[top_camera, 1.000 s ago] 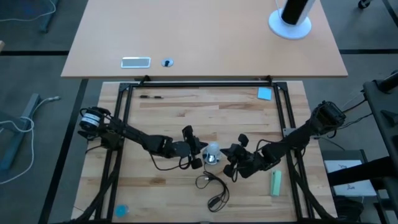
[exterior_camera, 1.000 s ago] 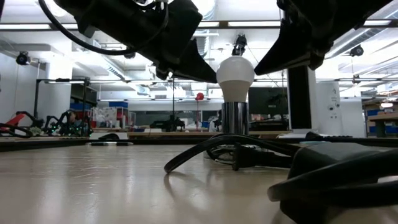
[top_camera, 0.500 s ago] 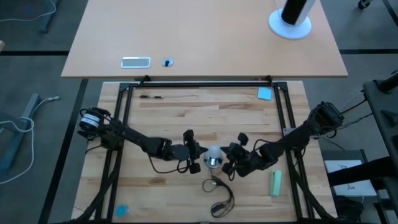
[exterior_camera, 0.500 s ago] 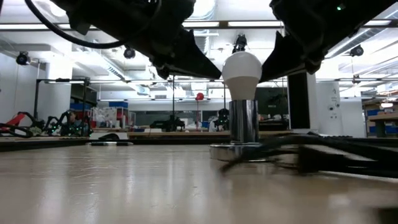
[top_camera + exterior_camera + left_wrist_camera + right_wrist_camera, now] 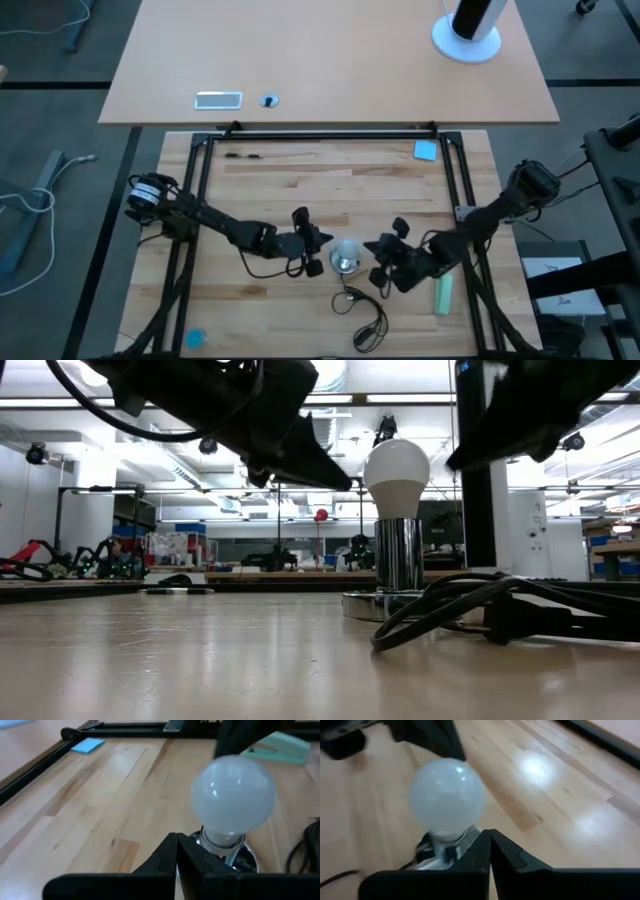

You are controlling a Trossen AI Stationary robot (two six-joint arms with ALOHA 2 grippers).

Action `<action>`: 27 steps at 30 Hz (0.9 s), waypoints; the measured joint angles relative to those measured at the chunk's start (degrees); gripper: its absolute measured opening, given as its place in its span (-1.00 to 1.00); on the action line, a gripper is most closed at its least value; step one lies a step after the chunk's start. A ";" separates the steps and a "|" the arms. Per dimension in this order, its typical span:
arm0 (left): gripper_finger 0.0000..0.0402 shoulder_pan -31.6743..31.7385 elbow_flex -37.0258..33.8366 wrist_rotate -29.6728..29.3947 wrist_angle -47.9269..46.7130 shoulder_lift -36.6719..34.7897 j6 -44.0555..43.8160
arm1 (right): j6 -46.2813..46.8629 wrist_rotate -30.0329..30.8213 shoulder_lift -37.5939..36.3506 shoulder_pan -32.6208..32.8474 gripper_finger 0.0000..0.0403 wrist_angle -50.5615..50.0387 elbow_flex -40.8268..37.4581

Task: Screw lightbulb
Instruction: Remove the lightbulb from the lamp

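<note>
Bulb (image 5: 397,468) stands upright in its socket (image 5: 395,603) mid-table, between both claws. Looks light, slick and breakable, so I'd pinch the round glass gently near its widest part. Left claw (image 5: 318,238) sits pinched closed just beside it, holding nothing; right claw (image 5: 378,249) is closed too and has backed off since a second ago. Cord (image 5: 490,612) slid over.
</note>
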 joint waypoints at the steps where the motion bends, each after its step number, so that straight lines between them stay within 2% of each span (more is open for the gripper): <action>1: -1.00 0.00 0.00 0.52 0.57 0.00 0.32 | 0.72 0.30 -0.66 1.15 -1.00 -0.62 0.00; 5: -1.00 0.00 0.00 3.56 3.74 0.00 1.95 | -2.96 3.13 -1.43 4.96 -1.00 4.93 0.00; 8: -1.00 0.00 0.02 5.62 4.42 0.00 2.52 | -7.10 5.41 -0.21 5.47 -1.00 10.40 0.07; 11: -1.00 0.00 0.02 5.98 4.24 0.00 2.47 | -9.85 7.48 2.18 5.43 -1.00 11.37 -0.13; 14: -1.00 0.00 0.02 5.98 4.24 0.12 2.43 | -8.55 10.60 4.83 5.52 -1.00 11.52 -0.55; 19: -1.00 -0.02 0.02 7.28 5.29 2.06 2.53 | -6.98 10.66 7.43 5.47 -1.00 13.72 -0.61; 27: -1.00 0.04 0.00 7.10 10.33 5.49 4.80 | -8.24 10.22 7.61 4.89 -1.00 15.29 -0.61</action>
